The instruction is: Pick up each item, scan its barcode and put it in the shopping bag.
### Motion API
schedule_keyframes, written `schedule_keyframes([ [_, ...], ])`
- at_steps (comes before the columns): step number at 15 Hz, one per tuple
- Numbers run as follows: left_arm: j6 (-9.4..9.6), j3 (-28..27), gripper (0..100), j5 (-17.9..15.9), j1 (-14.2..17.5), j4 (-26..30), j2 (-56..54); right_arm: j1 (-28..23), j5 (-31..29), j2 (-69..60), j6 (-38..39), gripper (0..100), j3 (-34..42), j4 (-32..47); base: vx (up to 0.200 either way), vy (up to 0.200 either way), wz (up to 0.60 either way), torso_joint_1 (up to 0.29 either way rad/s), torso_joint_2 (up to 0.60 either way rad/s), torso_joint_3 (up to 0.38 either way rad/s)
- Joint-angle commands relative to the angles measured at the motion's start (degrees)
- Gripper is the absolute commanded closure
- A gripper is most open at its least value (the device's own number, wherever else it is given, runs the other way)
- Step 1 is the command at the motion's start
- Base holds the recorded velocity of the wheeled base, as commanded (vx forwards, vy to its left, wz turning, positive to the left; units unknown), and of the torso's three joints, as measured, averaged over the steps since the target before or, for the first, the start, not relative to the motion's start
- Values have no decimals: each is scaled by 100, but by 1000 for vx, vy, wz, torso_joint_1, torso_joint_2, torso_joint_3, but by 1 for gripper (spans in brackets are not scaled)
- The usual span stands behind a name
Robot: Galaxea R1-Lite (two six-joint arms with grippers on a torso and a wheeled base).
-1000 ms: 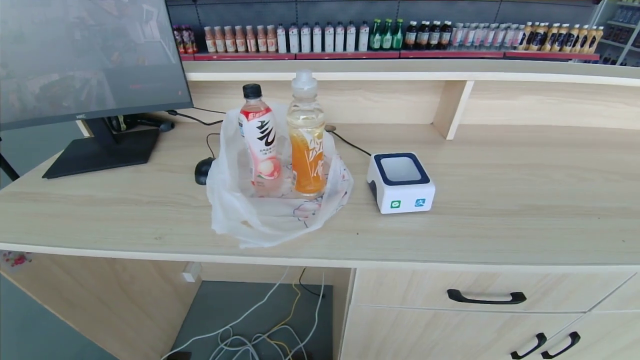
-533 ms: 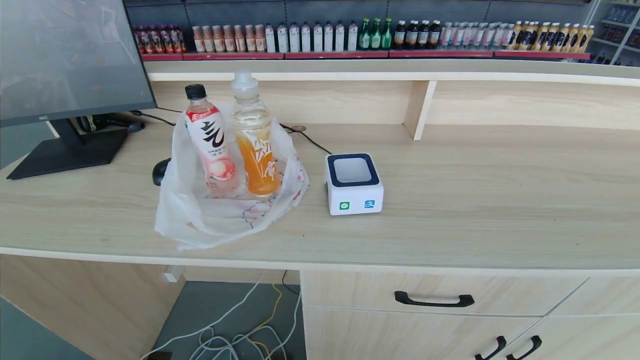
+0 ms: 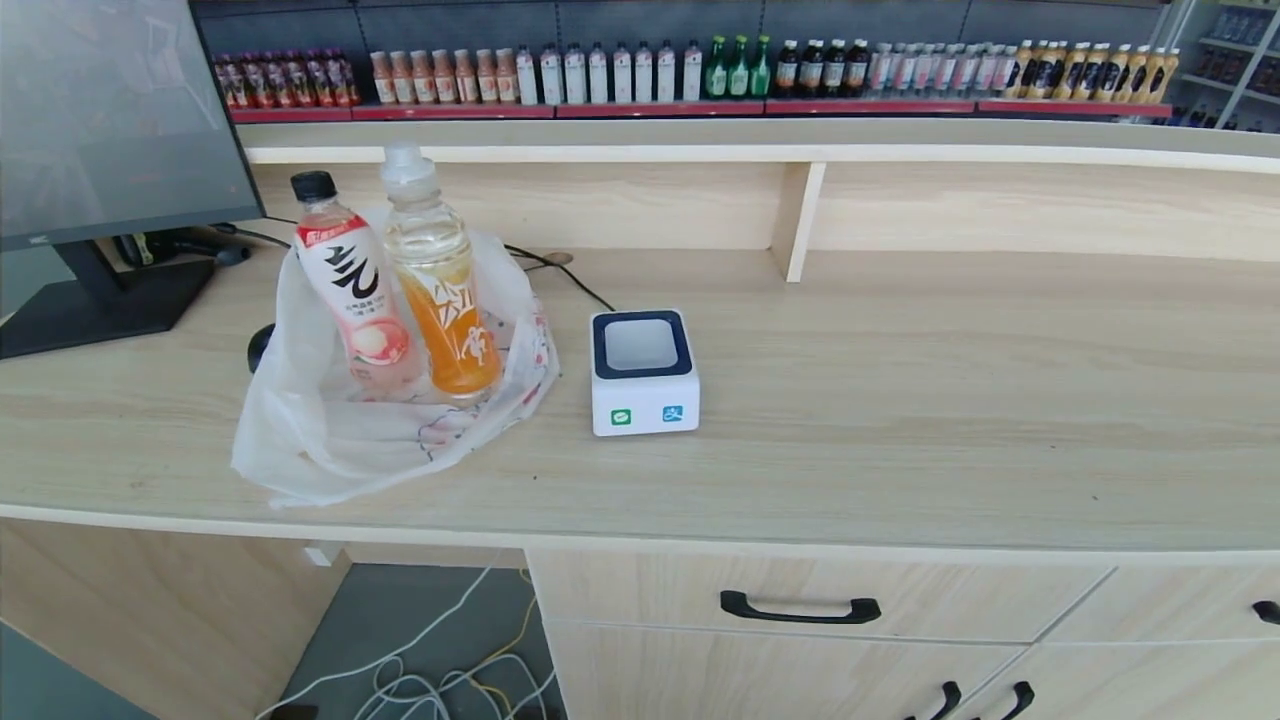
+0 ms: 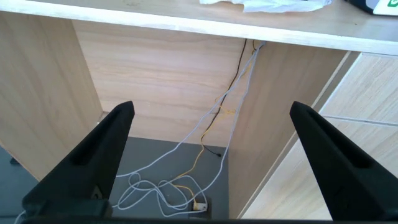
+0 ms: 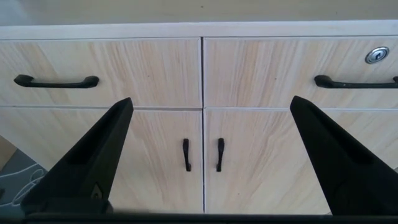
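A white plastic shopping bag (image 3: 330, 440) lies open on the wooden counter (image 3: 900, 400), at the left in the head view. Two bottles stand upright inside it: a pink peach drink bottle (image 3: 355, 290) with a black cap and an orange juice bottle (image 3: 440, 280) with a clear cap. A white barcode scanner (image 3: 643, 372) with a dark-framed window sits just right of the bag. My left gripper (image 4: 211, 109) is open in front of the counter edge, facing the leg space. My right gripper (image 5: 211, 102) is open in front of the cabinet doors, holding nothing.
A monitor (image 3: 100, 110) on a black stand fills the counter's far left, with a black mouse (image 3: 260, 345) behind the bag. Cables (image 4: 205, 137) hang under the counter. Drawers with black handles (image 5: 56, 81) are below. A raised back ledge (image 3: 800, 160) runs behind.
The whole head picture has shifted left, so the camera has moved to the right. The bag, bottles and scanner keep their places on the counter.
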Motion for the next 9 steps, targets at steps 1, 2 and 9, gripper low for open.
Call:
schedule_keyframes([
  [1, -2, 0, 0, 9, -2, 2, -2, -8, 2, 2, -2, 0, -1, -2, 0, 0, 0, 0, 0, 0],
  [2, -2, 0, 0, 0, -2, 2, -2, -8, 2, 2, 6, 0, -1, -2, 0, 0, 0, 0, 0, 0],
  [9, -11, 0, 0, 0, -2, 2, -2, -8, -7, 2, 50, 0, 7, -2, 0, 0, 0, 0, 0, 0],
])
